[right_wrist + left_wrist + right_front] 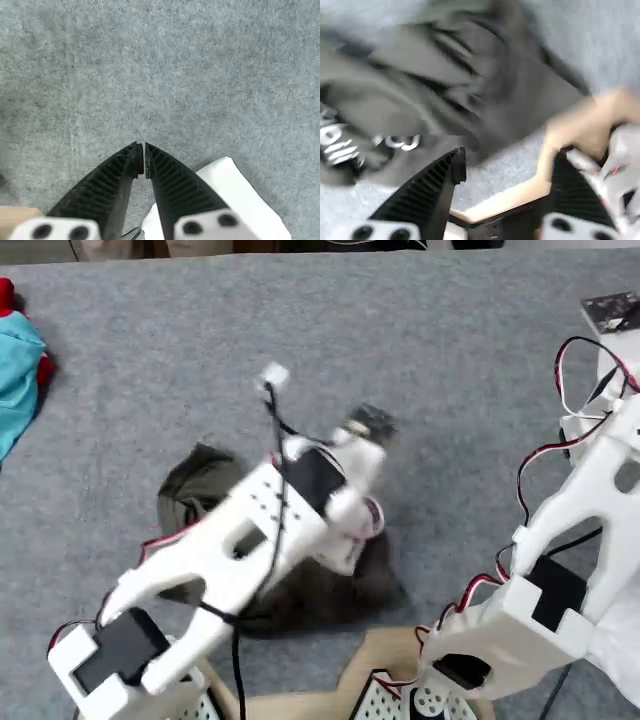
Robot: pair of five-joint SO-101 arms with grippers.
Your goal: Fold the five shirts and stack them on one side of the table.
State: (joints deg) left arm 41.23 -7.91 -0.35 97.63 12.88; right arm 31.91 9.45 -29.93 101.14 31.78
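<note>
A dark olive shirt (205, 485) with white print lies crumpled in the middle of the grey table (420, 350), near the front edge. My left arm stretches over it, with my left gripper (350, 525) low above its right part. In the left wrist view the left gripper (510, 160) is open with nothing between its fingers, and the shirt (445, 85) lies just past the fingertips. My right gripper (140, 154) is shut on nothing, above bare table at the right. A turquoise shirt (15, 375) and a red one (8, 295) lie at the far left edge.
The wooden base plate (385, 660) of the arms sits at the front edge. My right arm (560, 570) is folded back on the right, with red and black cables looping above it. A small dark board (612, 310) at the back right is the camera on my right arm's wrist.
</note>
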